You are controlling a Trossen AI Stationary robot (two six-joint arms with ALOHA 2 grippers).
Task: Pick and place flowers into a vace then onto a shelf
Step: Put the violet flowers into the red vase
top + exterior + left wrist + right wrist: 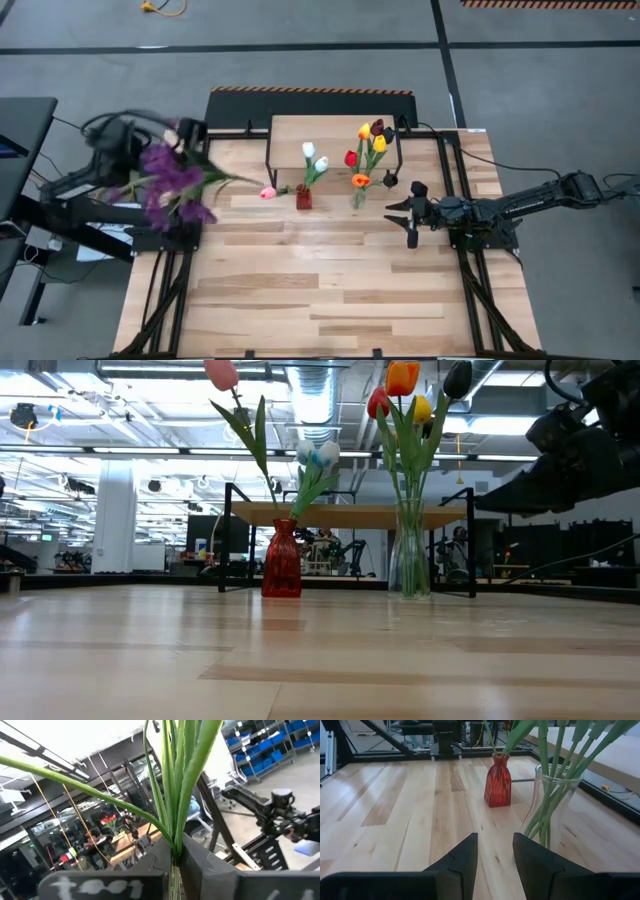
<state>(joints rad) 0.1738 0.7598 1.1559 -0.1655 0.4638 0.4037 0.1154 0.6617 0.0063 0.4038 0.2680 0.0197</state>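
left end effector (175,865) gripping purple sprigs (172,185), above table edge

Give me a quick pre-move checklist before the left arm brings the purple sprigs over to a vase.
1. Left gripper grip on the purple sprigs: ok, stems clamped between the fingers.
2. Red vase upright on the table: ok.
3. Clear glass vase upright: ok.
4. Right gripper clear of both vases: ok, open, empty, just short of the glass vase.
5. Room left in the red vase's neck: cannot tell.
6. Shelf top free: ok.
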